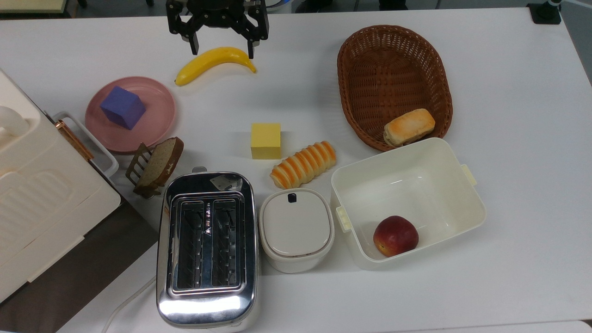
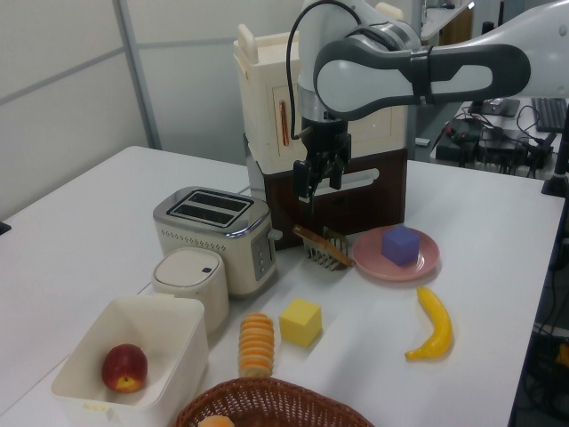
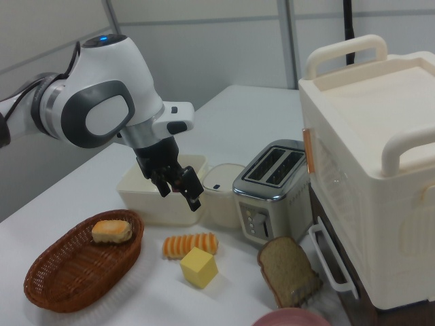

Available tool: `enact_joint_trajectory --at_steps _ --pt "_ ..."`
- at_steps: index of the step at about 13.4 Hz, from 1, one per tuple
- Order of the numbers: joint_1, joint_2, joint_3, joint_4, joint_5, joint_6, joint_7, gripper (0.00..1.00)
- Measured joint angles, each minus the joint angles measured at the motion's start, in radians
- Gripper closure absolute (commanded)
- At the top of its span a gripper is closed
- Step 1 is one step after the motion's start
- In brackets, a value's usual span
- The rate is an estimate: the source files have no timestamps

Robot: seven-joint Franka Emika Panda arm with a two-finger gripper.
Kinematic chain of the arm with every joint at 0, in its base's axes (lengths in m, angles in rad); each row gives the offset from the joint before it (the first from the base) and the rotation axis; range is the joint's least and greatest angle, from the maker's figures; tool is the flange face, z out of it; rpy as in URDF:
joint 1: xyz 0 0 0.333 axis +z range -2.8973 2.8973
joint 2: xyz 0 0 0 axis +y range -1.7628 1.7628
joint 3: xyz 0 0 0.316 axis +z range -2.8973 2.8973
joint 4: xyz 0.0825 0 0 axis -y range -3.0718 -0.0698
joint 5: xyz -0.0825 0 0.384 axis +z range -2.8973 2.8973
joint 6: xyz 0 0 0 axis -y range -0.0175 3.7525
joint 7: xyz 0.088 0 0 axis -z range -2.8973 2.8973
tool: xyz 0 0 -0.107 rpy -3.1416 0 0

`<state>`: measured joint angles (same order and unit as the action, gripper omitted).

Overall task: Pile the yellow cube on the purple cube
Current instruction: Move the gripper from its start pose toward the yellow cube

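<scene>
Jaws spread, gripper (image 1: 224, 48) empty above banana (image 1: 213, 63), yellow cube (image 1: 266, 140) well apart on table (image 1: 508, 115), purple cube (image 1: 123, 107) on pink plate (image 1: 159, 99)

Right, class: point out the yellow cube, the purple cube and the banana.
yellow cube (image 1: 266, 135), top view, on its top face.
purple cube (image 1: 123, 107), top view, on its top face.
banana (image 1: 213, 60), top view, on the middle of its curve.
</scene>
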<state>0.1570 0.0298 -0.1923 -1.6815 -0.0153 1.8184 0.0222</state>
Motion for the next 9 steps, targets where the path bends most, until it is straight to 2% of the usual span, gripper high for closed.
enact_joint_trajectory --at_steps 4,9 --pt "-0.029 0.000 0.034 0.002 -0.002 -0.075 -0.065 0.00" --pt "-0.038 -0.001 0.038 0.002 -0.002 -0.079 -0.073 0.00"
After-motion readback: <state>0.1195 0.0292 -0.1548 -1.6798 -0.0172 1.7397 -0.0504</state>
